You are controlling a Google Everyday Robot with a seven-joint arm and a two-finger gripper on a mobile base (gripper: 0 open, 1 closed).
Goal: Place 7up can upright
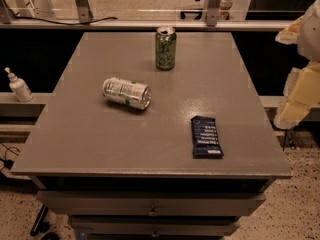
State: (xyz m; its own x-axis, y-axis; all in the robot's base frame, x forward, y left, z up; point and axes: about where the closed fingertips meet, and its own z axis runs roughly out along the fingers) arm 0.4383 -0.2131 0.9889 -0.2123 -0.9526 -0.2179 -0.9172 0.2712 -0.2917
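The 7up can (126,93) lies on its side on the grey table (90,149), a little left of the middle, with its long axis running roughly left to right and its shiny metal end turned toward the right and slightly to the front. It touches nothing. The green can (165,48) stands upright well behind it near the far edge, and the dark blue snack packet (206,137) lies flat well apart at the front right. The gripper (299,96) appears only as cream-coloured parts at the right edge of the view, off the side of the table and far from the can; whether it is spread or closed I cannot tell. The can will probably handle as a light, thin-walled cylinder, though nothing shows if it is full or empty. Its side is smooth and likely slick, it should dent under a hard squeeze, and lying as it does it can roll away at a nudge, toward the front or back of the table. The safest hold is likely across the round body near the middle of its length, with the jaws closing on opposite sides of the curve and only moderate pressure. The rims at either end are stiffer but offer less to grip.
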